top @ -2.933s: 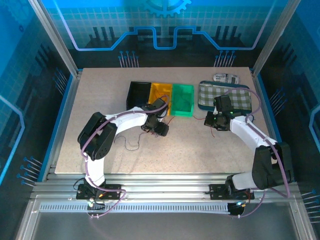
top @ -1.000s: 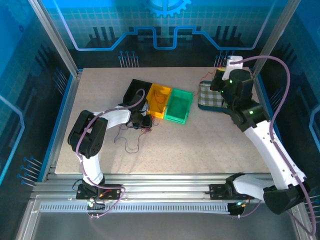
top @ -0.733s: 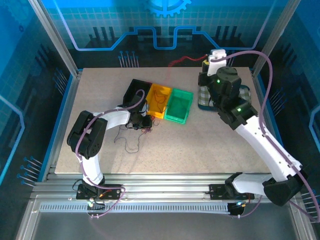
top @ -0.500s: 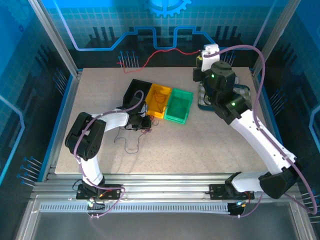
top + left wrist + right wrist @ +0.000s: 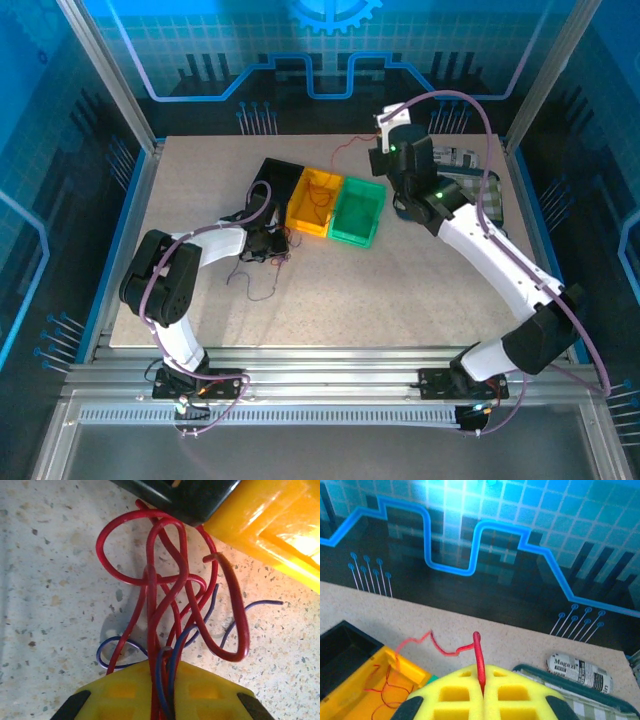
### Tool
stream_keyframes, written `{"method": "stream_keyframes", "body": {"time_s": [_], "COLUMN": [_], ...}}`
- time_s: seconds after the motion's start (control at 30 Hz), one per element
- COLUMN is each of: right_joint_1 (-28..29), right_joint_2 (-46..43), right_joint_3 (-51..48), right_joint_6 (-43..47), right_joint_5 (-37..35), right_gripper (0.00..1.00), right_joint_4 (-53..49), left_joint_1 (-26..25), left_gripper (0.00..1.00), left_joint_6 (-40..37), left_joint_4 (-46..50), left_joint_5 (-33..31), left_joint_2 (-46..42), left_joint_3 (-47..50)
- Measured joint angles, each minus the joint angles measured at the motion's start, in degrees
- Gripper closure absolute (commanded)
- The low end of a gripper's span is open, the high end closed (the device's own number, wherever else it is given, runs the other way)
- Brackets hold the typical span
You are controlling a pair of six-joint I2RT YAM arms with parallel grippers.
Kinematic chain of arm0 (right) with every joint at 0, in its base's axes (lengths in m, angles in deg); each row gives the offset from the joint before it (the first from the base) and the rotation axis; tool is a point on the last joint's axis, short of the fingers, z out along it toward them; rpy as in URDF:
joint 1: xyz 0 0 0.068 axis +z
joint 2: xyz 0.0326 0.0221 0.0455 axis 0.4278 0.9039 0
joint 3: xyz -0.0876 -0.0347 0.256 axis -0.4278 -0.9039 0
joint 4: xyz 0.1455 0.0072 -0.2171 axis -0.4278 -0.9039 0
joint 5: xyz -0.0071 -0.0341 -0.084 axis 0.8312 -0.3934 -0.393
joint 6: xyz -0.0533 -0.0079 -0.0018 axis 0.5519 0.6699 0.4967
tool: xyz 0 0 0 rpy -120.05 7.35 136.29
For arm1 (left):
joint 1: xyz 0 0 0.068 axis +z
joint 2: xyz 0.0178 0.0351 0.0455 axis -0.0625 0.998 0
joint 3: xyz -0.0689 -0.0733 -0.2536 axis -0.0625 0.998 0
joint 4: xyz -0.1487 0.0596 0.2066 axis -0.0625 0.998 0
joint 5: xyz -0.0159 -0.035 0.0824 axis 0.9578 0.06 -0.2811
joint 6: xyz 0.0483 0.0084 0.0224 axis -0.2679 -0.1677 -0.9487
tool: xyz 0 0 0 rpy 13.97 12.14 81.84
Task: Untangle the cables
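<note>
Left gripper (image 5: 162,672) clamps the tangled bunch of thin red and blue wires (image 5: 167,595) as anchor, while right gripper (image 5: 482,680) pinches one thin red wire (image 5: 478,652) aloft, keeping it apart.

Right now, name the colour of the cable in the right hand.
The cable is red; right wrist view.

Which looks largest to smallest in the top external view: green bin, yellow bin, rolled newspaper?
1. Green bin and yellow bin: near alike, so unranked, both largest.
2. Rolled newspaper: clearly smallest.
</note>
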Motion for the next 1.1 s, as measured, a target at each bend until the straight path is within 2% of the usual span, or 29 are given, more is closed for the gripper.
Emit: {"method": "stream_keyframes", "body": {"time_s": [0.43, 0.73, 1.1], "right_joint_1": [1.2, 3.5, 4.3], "right_joint_2": [8.4, 18.7, 29.4], "right_joint_3": [1.4, 11.6, 21.2], "right_joint_6": [4.0, 3.5, -3.0], "right_joint_5": [0.8, 7.9, 19.1], "right_gripper": [1.00, 1.00, 1.00], "right_joint_4": [-2.2, -7.6, -17.1], "left_joint_1": [0.0, 0.0, 0.1], "left_gripper": [1.00, 1.00, 1.00], "left_joint_6": [0.4, 0.8, 0.8], "left_joint_4": [0.0, 0.0, 0.0], "left_joint_5": [-1.0, -1.1, -1.4], "left_joint_2": [-0.2, -0.2, -1.1], "left_joint_3": [0.0, 0.0, 0.9]}}
